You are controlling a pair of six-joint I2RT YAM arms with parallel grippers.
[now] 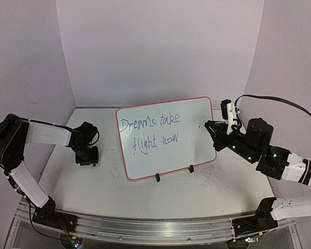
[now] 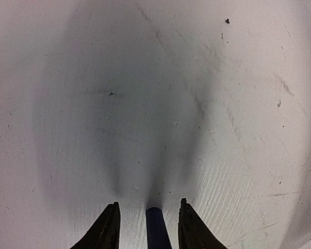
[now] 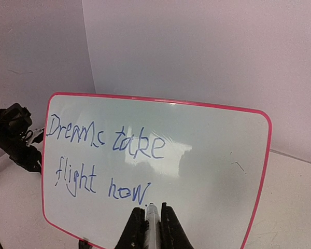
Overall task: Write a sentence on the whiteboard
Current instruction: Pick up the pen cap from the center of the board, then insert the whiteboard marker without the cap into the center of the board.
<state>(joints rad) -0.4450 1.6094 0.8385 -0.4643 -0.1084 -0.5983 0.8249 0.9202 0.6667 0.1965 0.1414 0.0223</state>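
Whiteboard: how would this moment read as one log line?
whiteboard: "Dreams take flight now." | right pincer: shut on pen | left pincer: open around blue piece

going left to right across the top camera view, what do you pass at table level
black fingers of the left arm → rectangular white whiteboard with a thin pink-red rim → black fingers of the right arm, right at the board's right edge. The board's two clip feet sit under its span, so they are left out.

White arm links [image 1: 28, 181], black joints [image 1: 10, 142], green lights [image 1: 272, 154], black cable [image 1: 264, 96]
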